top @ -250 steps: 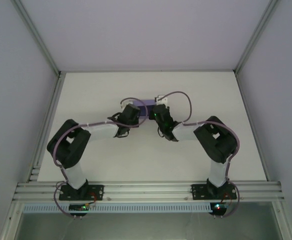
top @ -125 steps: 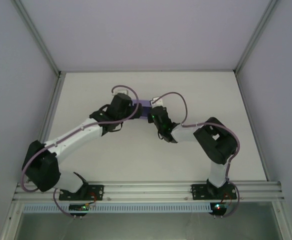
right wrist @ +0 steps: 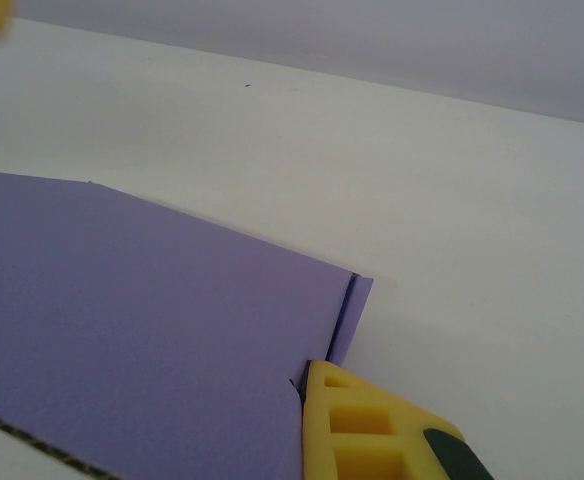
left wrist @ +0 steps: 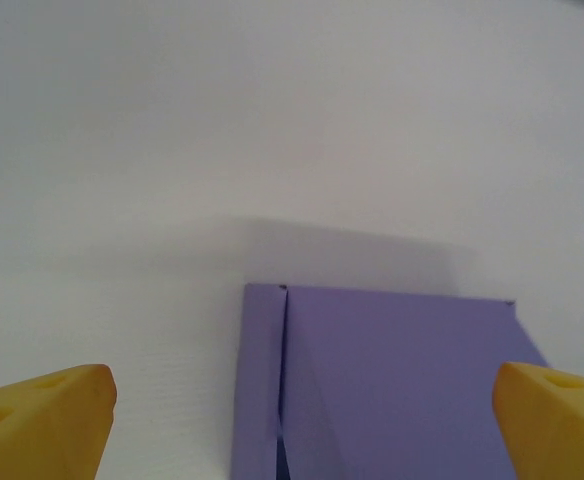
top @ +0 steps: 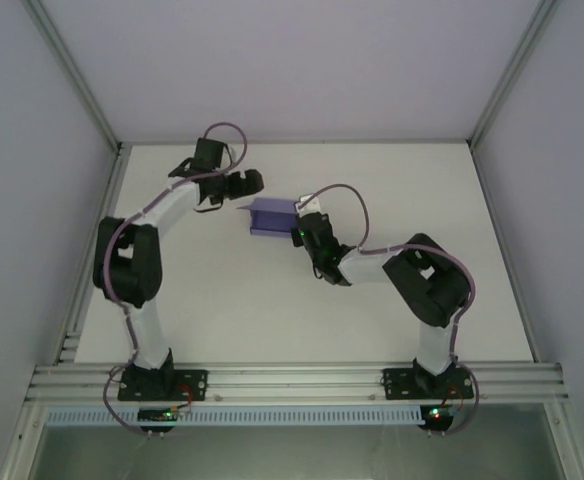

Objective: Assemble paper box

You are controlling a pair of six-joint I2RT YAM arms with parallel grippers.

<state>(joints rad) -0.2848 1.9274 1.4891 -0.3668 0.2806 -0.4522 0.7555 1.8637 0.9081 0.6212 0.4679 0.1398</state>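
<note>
Change: left gripper (top: 249,181) had swung off the paper box (top: 271,217) toward the far left of the desk (top: 392,180); fingers (left wrist: 47,415) spread wide, empty.
Box: mid-desk, held at its right edge by right gripper (top: 299,226), fingers closed on the card.
Meaning: likely regrasping; folding unfinished.
Hidden: box's underside and near flaps; right grip contact partly cropped.

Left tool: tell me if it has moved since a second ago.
Yes. The left tool swung off the paper box, toward the table's far-left corner.

Paper box (top: 271,217) plain lavender-purple (no print); pincer fingertips (left wrist: 42,420) yellow; table (top: 372,320) white.
</note>
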